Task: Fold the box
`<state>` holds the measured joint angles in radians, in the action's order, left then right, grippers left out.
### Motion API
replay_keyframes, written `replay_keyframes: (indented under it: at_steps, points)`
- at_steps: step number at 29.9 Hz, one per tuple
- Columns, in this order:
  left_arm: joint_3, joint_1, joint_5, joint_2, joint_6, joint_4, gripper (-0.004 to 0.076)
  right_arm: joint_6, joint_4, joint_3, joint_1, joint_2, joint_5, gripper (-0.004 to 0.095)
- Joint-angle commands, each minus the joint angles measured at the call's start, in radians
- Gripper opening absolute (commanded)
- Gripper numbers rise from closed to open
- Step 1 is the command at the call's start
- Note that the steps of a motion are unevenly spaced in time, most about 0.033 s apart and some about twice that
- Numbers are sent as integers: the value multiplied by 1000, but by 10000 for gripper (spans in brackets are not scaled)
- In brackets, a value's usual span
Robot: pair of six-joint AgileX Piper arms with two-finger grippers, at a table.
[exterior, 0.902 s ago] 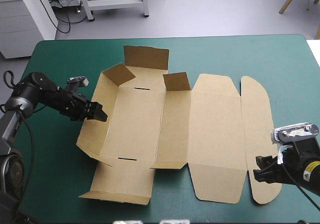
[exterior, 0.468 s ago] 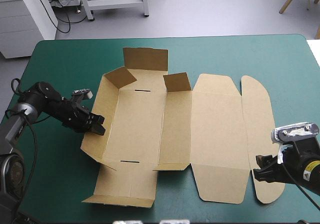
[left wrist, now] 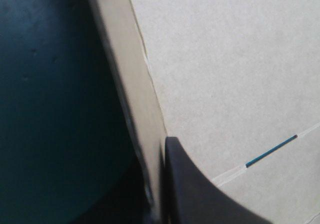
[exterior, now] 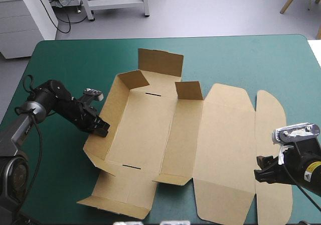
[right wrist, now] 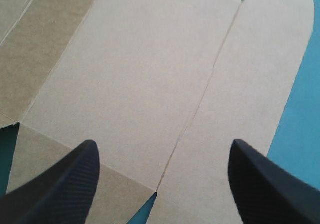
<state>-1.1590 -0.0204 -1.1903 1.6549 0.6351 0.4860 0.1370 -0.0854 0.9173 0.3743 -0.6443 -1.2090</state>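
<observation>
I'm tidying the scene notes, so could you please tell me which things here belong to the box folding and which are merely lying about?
In the job: box; left gripper, shut on its wall; right gripper, open, by its lid flap.
Lying about: nothing loose that I can see; only the cover beneath.

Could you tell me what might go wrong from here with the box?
1. The left gripper is shut on the box by one raised side wall only; that board might slip or buckle.
2. The right gripper hangs open over the lid, holding nothing, so the sheet could slide or turn on the teal-green cover.
</observation>
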Motion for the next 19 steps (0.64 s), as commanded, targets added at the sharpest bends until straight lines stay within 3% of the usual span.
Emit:
replay_keyframes:
  at_steps: [1, 10, 15, 19]
  points:
    - [-89, -64, -81, -32, 107, -23, -10, -4, -11, 22, -3, -1, 44, 657]
    - [-327, -226, 146, -2, 138, -341, -10, -4, -11, 22, -3, -1, 44, 657]
    - [-457, -269, 185, 56, 282, -378, -10, -4, -11, 22, -3, -1, 44, 657]
    - [-510, -315, 294, 82, 369, -434, -10, 13, -3, 22, -3, -1, 48, 657]
